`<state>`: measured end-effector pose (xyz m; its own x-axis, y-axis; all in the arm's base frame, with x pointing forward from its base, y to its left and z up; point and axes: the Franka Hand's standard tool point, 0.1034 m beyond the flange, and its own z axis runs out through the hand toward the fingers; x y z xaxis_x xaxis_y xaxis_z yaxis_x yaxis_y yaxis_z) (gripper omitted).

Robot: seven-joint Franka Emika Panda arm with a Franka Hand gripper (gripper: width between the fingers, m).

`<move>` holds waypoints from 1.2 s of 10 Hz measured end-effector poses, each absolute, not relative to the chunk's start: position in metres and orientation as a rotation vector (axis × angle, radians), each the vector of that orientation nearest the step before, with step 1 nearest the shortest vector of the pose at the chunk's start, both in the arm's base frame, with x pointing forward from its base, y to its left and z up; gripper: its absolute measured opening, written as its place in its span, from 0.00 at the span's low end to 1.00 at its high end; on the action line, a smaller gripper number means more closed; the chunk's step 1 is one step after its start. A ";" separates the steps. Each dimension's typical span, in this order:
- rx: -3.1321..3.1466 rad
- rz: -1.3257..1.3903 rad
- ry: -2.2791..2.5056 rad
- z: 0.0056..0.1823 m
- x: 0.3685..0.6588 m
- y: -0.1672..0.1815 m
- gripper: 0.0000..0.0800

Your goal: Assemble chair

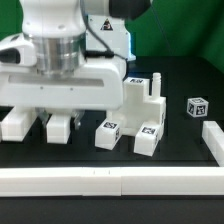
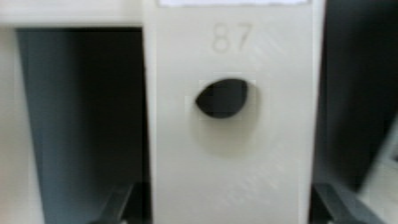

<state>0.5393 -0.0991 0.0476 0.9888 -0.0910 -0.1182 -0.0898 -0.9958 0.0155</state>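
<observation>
Straddling flat piece (image 2: 222, 120) with gripper (image 2: 222, 206), fingers (image 2: 121, 205) at both edges; couldn't tell if clamped. Seat block (image 1: 140, 95) sat nearby on table (image 1: 182, 135). I judged pickup step; next needs firm pinch, level lift.

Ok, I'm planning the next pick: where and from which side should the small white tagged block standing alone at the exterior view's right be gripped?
Probably from straight above, closing the gripper on two opposite upright faces of the small white plastic block. It stands apart on the black table, free space on each side, and its sides look flat.
</observation>
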 end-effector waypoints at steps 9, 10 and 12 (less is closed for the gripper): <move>3.146 -0.188 -0.317 0.105 0.544 -0.089 0.36; 3.132 -0.192 -0.451 0.105 0.542 -0.088 0.36; 3.091 -0.193 -0.671 0.106 0.541 -0.083 0.36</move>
<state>0.5406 -0.0829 0.1062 0.9029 -0.4115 -0.1247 -0.4149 -0.9099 -0.0014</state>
